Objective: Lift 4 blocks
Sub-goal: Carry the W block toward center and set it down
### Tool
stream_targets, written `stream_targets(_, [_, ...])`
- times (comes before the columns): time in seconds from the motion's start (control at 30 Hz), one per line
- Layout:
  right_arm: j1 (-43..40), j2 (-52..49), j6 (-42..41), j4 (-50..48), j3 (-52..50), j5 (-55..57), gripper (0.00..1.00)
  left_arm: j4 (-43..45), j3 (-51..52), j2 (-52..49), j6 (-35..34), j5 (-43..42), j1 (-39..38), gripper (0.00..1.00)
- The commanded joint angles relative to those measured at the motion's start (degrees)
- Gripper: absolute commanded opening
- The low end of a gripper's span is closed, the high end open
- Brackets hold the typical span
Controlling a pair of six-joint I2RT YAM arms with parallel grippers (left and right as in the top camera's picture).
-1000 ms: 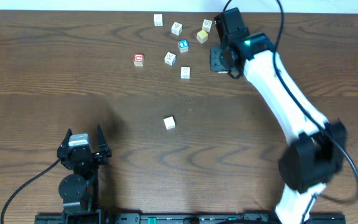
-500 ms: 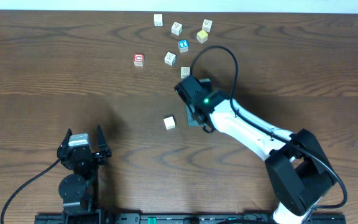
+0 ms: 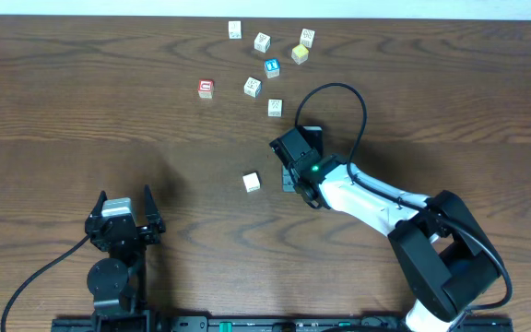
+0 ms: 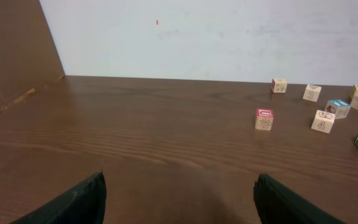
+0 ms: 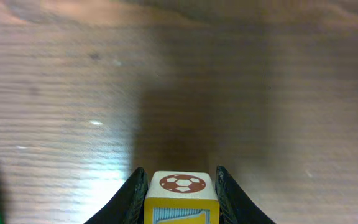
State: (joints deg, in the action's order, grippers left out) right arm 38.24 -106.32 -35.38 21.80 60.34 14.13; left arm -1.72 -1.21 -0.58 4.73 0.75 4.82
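Wooden block (image 5: pixel 179 184) clamped in right gripper (image 5: pixel 180 190) — bare table (image 5: pixel 272 93) beneath | set down, open to release | left gripper (image 4: pixel 180 202) spread, empty.

**Left arm** (image 3: pixel 111 275): folded at near left, forearm pointing away from the base. The left gripper (image 3: pixel 124 200) is level, jaws spread most of the way with nothing between them. In the wrist view its two dark fingers (image 4: pixel 73 200) appear at the lower corners.

**Right arm** (image 3: pixel 367 196): stretched from its base at near right diagonally toward centre, wrist bent downward. The right gripper (image 5: pixel 180 198) has its jaws drawn in, one against each side of a block (image 5: pixel 180 184) clamped between them.
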Motion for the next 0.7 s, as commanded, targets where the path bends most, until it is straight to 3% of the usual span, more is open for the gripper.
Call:
stream_targets(0.0, [-0.4,-0.6,2.9,-0.8,-1.1,-1.6,0.09,-2.4,1.0,0.3,-0.1,0.9,0.3,0.76])
stream_targets(0.03, [-0.4,-0.6,2.9,-0.6,-1.1,-1.6,0.19,-2.4,1.0,0.3,-0.1,0.9,0.3,0.76])
stream_targets(0.1, [-0.4,-0.6,2.9,0.4,-1.1,-1.7,0.51,-2.4,1.0,0.3,-0.1,0.9,0.3,0.76])
stream_targets(0.13, [-0.4,-0.6,2.9,0.8,-1.1,-1.7,0.56,-2.4,1.0,0.3,-0.1,0.9,0.3,0.76])
stream_targets(0.5, [-0.7,3.3,5.1,0.9,-0.5,-1.8,0.69,-2.4,1.0,0.3,-0.1,0.9,0.3,0.76])
stream_targets(0.57, [-0.9,5.9,6.4,1.3,0.4,-1.8,0.76,-2.4,1.0,0.3,-0.1,0.9,0.3,0.76])
stream_targets(0.67, [-1.6,10.5,9.2,2.3,2.0,-2.3,0.95,-2.4,1.0,0.3,-0.1,0.9,0.3,0.76])
